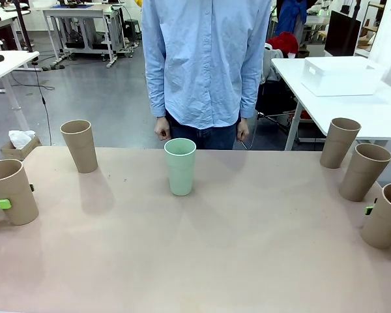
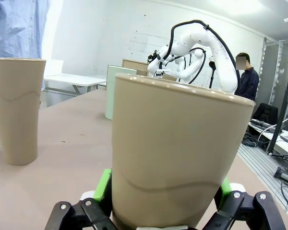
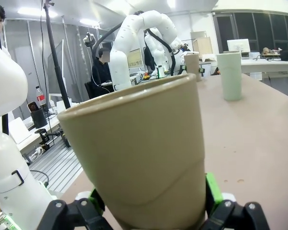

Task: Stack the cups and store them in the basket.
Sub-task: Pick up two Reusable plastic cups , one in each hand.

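Note:
A pale mint green cup [image 1: 180,166] stands upright mid-table in front of the person. My left gripper [image 1: 13,199] is open around a tan cup [image 1: 12,189] at the left edge, its green pads [image 2: 103,184] beside the cup's [image 2: 175,158] lower sides. Another tan cup [image 1: 80,145] stands behind it. At the right edge my right gripper [image 1: 384,223] is open around a tilted tan cup [image 1: 386,214]; its pads [image 3: 211,191] flank the cup [image 3: 144,153] low down. Two more tan cups [image 1: 364,171] [image 1: 339,142] stand beyond. The white basket [image 1: 342,76] sits on a separate table, back right.
The person stands at the far edge with both hands [image 1: 161,130] hanging at their sides. The white side table [image 1: 378,111] with the basket lies beyond the right corner. Open tabletop [image 1: 202,254] stretches between the two cups between my open grippers' fingers.

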Available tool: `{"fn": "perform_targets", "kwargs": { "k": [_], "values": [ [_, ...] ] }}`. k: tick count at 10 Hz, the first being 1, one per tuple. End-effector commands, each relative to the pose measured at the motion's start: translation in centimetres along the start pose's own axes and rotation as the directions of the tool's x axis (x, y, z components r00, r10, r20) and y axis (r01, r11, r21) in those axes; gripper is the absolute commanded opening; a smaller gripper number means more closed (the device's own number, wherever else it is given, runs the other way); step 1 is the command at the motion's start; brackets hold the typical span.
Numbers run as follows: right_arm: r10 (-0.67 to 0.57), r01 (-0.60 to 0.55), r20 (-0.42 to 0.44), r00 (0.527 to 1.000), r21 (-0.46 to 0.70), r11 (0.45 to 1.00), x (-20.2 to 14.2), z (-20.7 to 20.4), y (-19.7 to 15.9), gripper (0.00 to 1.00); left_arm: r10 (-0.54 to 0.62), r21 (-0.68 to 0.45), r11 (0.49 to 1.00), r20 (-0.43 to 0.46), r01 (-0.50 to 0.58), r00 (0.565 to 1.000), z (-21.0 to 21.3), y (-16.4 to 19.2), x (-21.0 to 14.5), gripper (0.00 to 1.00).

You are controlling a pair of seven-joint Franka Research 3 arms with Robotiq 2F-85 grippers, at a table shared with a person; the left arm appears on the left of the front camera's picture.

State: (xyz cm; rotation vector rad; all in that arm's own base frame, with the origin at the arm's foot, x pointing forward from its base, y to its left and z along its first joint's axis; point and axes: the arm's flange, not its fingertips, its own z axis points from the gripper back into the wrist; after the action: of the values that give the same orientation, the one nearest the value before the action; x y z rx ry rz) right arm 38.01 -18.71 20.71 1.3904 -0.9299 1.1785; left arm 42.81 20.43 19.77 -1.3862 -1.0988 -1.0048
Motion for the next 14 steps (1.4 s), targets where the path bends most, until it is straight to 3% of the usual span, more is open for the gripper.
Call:
{"fn": "perform_targets", "kwargs": {
  "k": [1, 2, 3, 4, 5, 6, 7, 8, 14],
  "values": [
    [0.045, -0.046, 0.019, 0.999, 0.020, 0.999, -0.26, -0.15, 0.59, 1.00, -0.006, 0.008, 1.000, -0.010, 0.006, 1.000, -0.64, -0.62, 0.29, 1.00],
    [0.057, -0.057, 0.022, 0.998, 0.031, 0.998, -0.32, -0.12, 0.50, 0.93, -0.013, 0.005, 1.000, -0.014, 0.013, 1.000, -0.63, -0.65, 0.25, 1.00],
    [0.061, -0.062, 0.025, 0.998, 0.033, 0.998, -0.34, -0.06, 0.44, 0.80, -0.013, 0.006, 1.000, -0.014, 0.014, 1.000, -0.63, -0.70, 0.23, 0.81],
    [0.065, -0.066, 0.028, 0.997, 0.032, 0.997, -0.43, 0.02, 0.34, 0.73, -0.012, 0.007, 1.000, -0.016, 0.012, 1.000, -0.64, -0.78, 0.15, 0.81],
    [0.068, -0.069, 0.032, 0.997, 0.028, 0.997, -0.49, 0.09, 0.24, 0.60, -0.011, 0.009, 1.000, -0.016, 0.011, 1.000, -0.64, -0.81, 0.15, 0.63],
    [0.068, -0.069, 0.035, 0.997, 0.029, 0.997, -0.60, 0.25, 0.19, 0.53, -0.012, 0.010, 1.000, -0.021, 0.012, 1.000, -0.67, -0.82, 0.15, 0.76],
    [0.076, -0.077, 0.039, 0.996, 0.030, 0.997, -0.60, 0.41, 0.21, 0.40, -0.016, 0.011, 1.000, -0.017, 0.017, 1.000, -0.66, -0.84, 0.19, 0.44],
    [0.074, -0.076, 0.066, 0.995, 0.026, 0.997, -0.40, 0.56, 0.40, 0.33, -0.030, 0.022, 0.999, 0.004, 0.030, 1.000, -0.65, -0.88, 0.20, 0.57],
    [0.041, -0.042, 0.043, 0.998, 0.006, 0.999, 0.31, -0.17, -0.39, 0.33, -0.006, 0.000, 1.000, -0.003, 0.006, 1.000, -0.02, 0.00, 0.06, 0.57]
  ]
}}
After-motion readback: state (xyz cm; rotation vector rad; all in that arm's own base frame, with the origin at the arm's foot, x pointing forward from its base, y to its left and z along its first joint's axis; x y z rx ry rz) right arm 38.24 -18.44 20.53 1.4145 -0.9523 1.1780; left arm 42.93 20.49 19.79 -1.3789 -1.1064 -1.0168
